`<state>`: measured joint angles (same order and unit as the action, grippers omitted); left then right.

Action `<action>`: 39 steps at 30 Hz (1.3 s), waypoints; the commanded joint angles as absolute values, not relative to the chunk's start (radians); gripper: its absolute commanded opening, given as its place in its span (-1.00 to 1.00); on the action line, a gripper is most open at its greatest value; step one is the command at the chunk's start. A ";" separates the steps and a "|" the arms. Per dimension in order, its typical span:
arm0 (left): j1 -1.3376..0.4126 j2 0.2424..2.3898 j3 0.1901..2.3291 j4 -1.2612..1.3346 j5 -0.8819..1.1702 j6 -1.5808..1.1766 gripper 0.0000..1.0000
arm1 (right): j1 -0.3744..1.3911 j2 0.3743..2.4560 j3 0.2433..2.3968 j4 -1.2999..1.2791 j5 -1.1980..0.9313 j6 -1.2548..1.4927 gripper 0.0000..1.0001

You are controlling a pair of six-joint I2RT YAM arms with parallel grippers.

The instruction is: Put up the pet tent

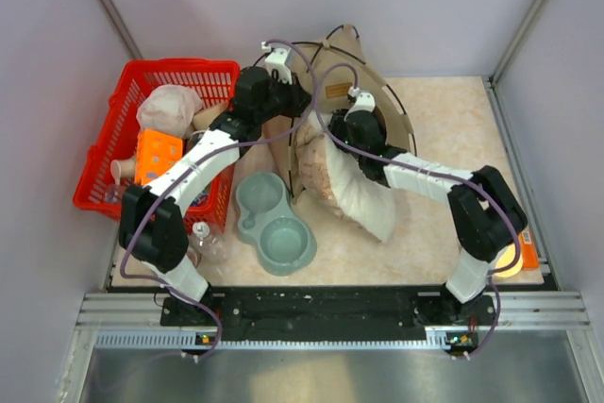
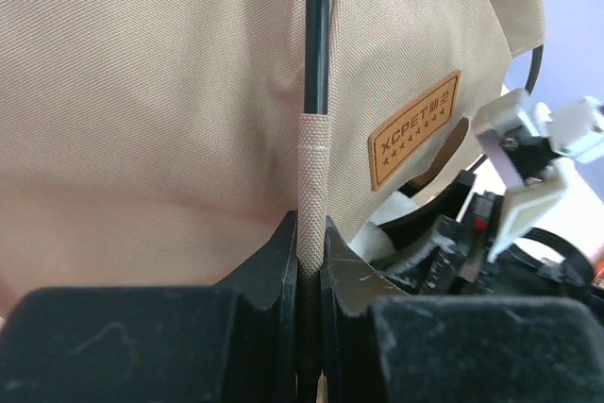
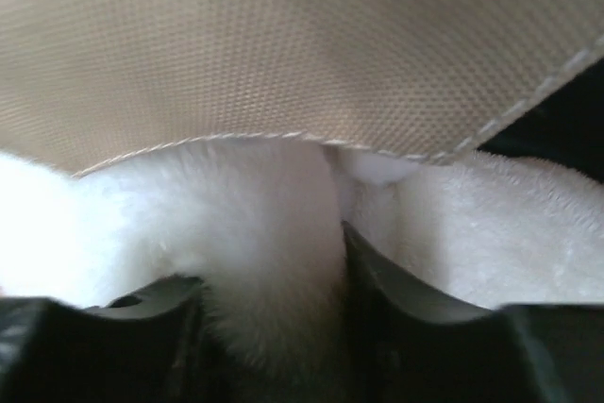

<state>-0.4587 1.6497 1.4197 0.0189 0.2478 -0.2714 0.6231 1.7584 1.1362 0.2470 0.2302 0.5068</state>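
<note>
The pet tent (image 1: 377,82) stands tilted at the back middle, tan fabric with thin dark poles bowing around it. My left gripper (image 1: 298,99) is at its left side, shut on a dark pole (image 2: 317,35) where it enters a tan sleeve (image 2: 312,186). The brown label patch (image 2: 415,129) sits just right of it. My right gripper (image 1: 357,134) reaches into the tent opening. A tuft of the fluffy white cushion (image 3: 274,243) fills the gap between its fingers (image 3: 396,294), under the tan fabric edge (image 3: 283,44). The cushion (image 1: 363,195) hangs out of the tent toward the front.
A red basket (image 1: 179,65) full of items stands at the back left. A grey-green double pet bowl (image 1: 274,224) lies in front of the tent, with a clear bottle (image 1: 209,241) to its left. An orange object (image 1: 528,254) lies at the right table edge.
</note>
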 commanded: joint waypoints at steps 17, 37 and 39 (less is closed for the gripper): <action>-0.466 1.667 1.414 0.063 0.314 -0.311 -1.00 | 0.575 1.296 1.066 -0.115 0.152 0.520 0.85; -0.466 1.655 1.399 0.054 0.305 -0.322 -1.00 | 0.449 1.147 0.761 -0.309 0.169 0.598 0.90; -0.466 1.655 1.396 0.049 0.307 -0.325 -1.00 | 0.445 1.198 0.744 -0.263 0.134 0.586 0.89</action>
